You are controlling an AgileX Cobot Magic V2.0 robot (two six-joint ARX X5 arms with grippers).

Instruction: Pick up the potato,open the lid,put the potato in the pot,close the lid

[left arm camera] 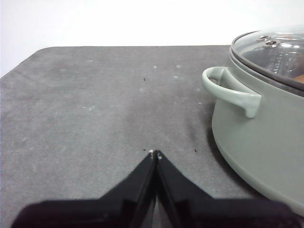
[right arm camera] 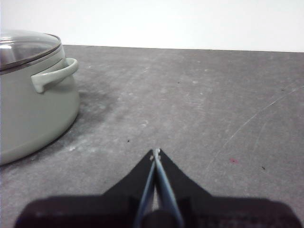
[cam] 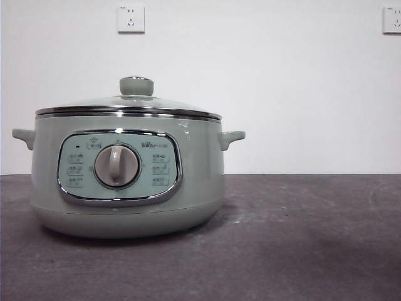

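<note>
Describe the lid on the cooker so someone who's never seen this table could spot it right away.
On the dark grey table stands one big pale sage-green pot with a grey dial. The lid sits closed on top of it. It is a shallow clear glass dome with a shiny steel rim and a round pale-green knob, the only see-through part.

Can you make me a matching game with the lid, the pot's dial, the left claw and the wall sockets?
Things:
1. lid
2. dial
3. left claw
4. sockets

Clues:
A. white, up on the wall
B. shut, black, empty
C. clear glass, on the pot
D. grey, in the control panel

Pairs: 1-C, 2-D, 3-B, 4-A
</note>
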